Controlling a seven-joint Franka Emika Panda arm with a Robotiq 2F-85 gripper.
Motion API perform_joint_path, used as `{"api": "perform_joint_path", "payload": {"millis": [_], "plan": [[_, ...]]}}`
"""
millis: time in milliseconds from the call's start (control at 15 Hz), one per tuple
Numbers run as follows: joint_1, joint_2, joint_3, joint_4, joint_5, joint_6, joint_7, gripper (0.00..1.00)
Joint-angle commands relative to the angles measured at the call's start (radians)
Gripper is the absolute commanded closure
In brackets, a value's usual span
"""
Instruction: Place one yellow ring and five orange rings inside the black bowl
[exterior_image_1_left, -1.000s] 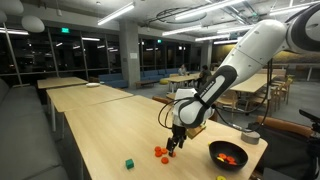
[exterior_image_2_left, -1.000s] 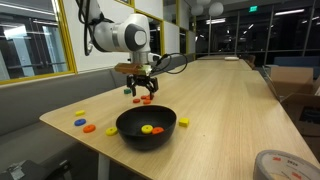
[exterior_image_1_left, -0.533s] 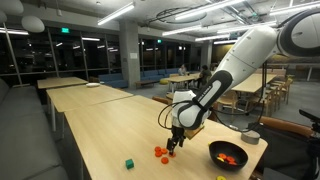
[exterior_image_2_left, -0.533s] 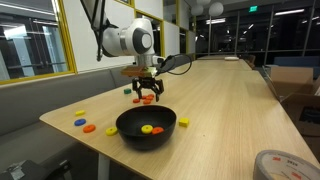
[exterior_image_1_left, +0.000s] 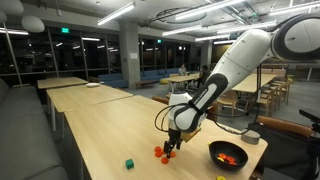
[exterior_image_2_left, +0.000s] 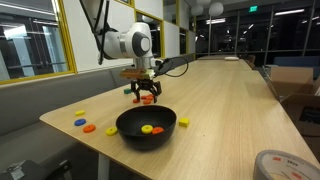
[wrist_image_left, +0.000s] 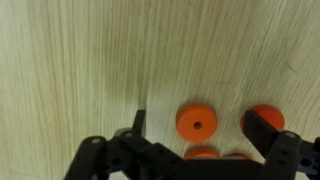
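The black bowl (exterior_image_2_left: 146, 135) stands near the table's front edge and holds a yellow ring (exterior_image_2_left: 146, 128) and several orange rings (exterior_image_2_left: 157, 129); it also shows in an exterior view (exterior_image_1_left: 228, 157). My gripper (wrist_image_left: 203, 126) is open and hangs low over a cluster of orange rings (exterior_image_1_left: 160, 154) behind the bowl. In the wrist view one orange ring (wrist_image_left: 197, 122) lies flat on the table between the fingers. Another orange ring (wrist_image_left: 262, 115) sits by the right finger. Others are partly hidden under the gripper body.
A yellow piece (exterior_image_2_left: 80, 113), an orange piece (exterior_image_2_left: 80, 122), a blue piece (exterior_image_2_left: 89, 128) and another yellow piece (exterior_image_2_left: 111, 131) lie by the table corner. A yellow piece (exterior_image_2_left: 184, 122) lies beside the bowl. A green cube (exterior_image_1_left: 128, 163) sits on the table.
My gripper has shifted slightly away from the bowl and come down a little over the orange rings. It has stayed open. The rings have not moved.
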Motion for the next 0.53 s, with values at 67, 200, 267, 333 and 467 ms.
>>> {"api": "perform_joint_path", "payload": {"millis": [67, 200, 267, 333, 467], "plan": [[0.025, 0.015, -0.024, 0.043, -0.036, -0.033, 0.044, 0.0], [0.029, 0.014, -0.029, 0.045, -0.045, -0.036, 0.052, 0.0], [0.03, 0.014, -0.032, 0.046, -0.048, -0.039, 0.057, 0.0], [0.032, 0.014, -0.035, 0.048, -0.052, -0.043, 0.061, 0.0], [0.039, 0.015, -0.042, 0.051, -0.07, -0.048, 0.069, 0.25]]}}
